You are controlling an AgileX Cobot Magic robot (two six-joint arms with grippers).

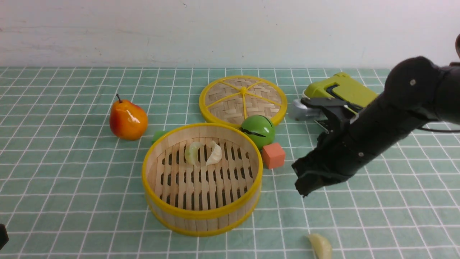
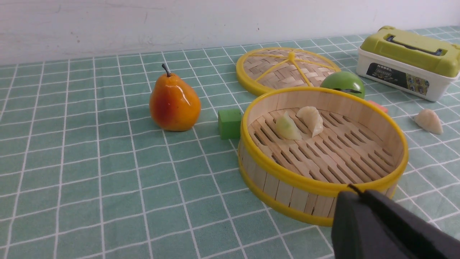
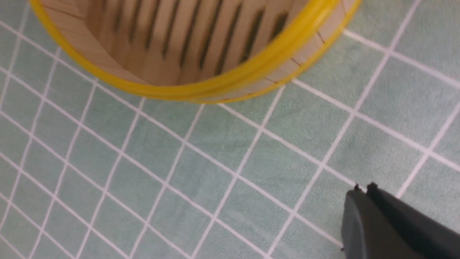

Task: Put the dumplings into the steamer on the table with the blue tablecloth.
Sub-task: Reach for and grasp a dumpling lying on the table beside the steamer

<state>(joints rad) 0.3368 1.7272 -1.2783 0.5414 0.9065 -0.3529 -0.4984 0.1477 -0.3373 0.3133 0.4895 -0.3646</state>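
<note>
The steamer point(image 1: 201, 215) stands mid-table on the blue tablecloth point(image 1: 72, 180). Two dumplings point(image 1: 193, 153) point(image 1: 215, 153) lie on its slatted floor near the far wall. A third dumpling point(image 1: 321, 246) lies on the cloth at the front right. In the left wrist view another dumpling point(image 2: 428, 121) lies on the cloth beside the box. My right gripper point(image 1: 303, 187) hangs shut and empty just right of the steamer, above the cloth point(image 3: 363, 187). My left gripper point(image 2: 354, 190) is shut and empty, raised at the near left point(image 1: 3, 235).
A pear point(image 1: 128, 120) stands left of the steamer. The woven lid point(image 1: 243, 99) lies behind it. A green ball point(image 1: 258, 130), an orange cube point(image 1: 274, 155) and a green cube point(image 1: 158, 135) crowd its far side. A green-lidded box point(image 1: 341, 90) sits at the back right.
</note>
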